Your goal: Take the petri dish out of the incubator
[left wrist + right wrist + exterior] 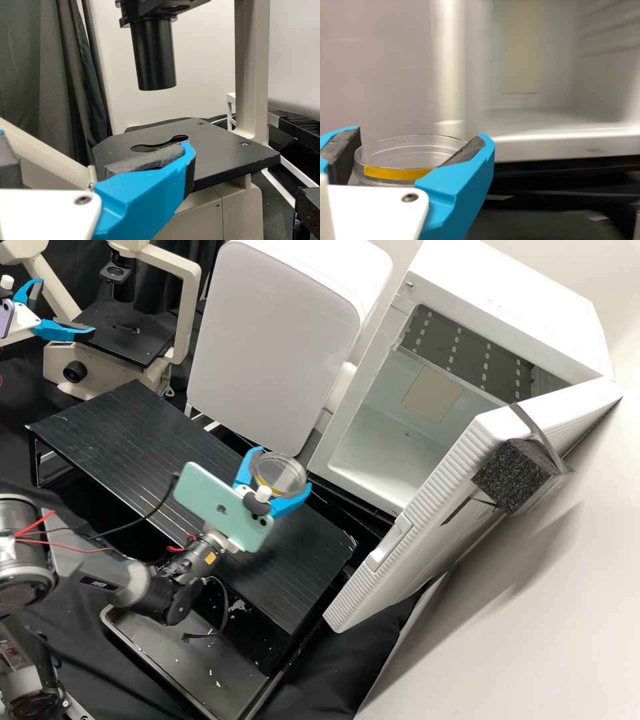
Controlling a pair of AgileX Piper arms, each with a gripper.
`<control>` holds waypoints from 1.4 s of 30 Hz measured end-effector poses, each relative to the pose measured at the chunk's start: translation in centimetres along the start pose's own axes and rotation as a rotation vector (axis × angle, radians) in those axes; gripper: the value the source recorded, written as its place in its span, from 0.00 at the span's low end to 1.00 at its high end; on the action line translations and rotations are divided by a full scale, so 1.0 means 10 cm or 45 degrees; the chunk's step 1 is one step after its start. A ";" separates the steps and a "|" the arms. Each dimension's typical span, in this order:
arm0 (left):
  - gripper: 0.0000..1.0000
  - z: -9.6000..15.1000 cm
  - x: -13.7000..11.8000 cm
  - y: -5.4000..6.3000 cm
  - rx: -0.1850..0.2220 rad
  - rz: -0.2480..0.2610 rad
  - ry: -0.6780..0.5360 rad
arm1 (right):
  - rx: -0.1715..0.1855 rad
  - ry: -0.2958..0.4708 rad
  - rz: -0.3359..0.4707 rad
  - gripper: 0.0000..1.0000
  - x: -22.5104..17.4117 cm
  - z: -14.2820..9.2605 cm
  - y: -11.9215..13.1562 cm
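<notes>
- high view: the right gripper (282, 471) grips the dish (276, 477) above the black stand (113, 433), outside the incubator (513, 297).
- left gripper (67, 307): jaws released, near the microscope (189, 320).
- dish likely light, stiff, slick, brittle; best held level by its side wall, 2 fingers opposite, squeezing gently.
</notes>
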 end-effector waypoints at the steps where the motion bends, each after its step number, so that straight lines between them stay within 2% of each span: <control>1: 1.00 0.00 0.00 0.00 0.000 0.000 0.000 | -0.012 0.015 -0.023 0.00 -0.04 -0.05 -0.06; 5: 1.00 0.00 0.00 0.00 0.000 0.000 0.000 | -0.033 0.069 -0.137 0.00 -0.20 -0.20 -0.31; 10: 1.00 0.00 0.00 0.00 0.000 0.000 0.000 | -0.048 0.090 -0.230 0.00 -0.31 -0.25 -0.51; 31: 1.00 0.00 0.00 0.00 0.000 0.000 0.000 | -0.077 0.052 -0.312 0.00 -0.34 -0.18 -0.71; 32: 1.00 0.00 0.00 0.00 0.000 0.000 0.000 | -0.085 0.055 -0.311 1.00 -0.34 -0.18 -0.71; 42: 1.00 0.00 0.00 0.00 0.000 0.000 0.000 | -0.084 0.042 -0.312 1.00 -0.34 -0.16 -0.71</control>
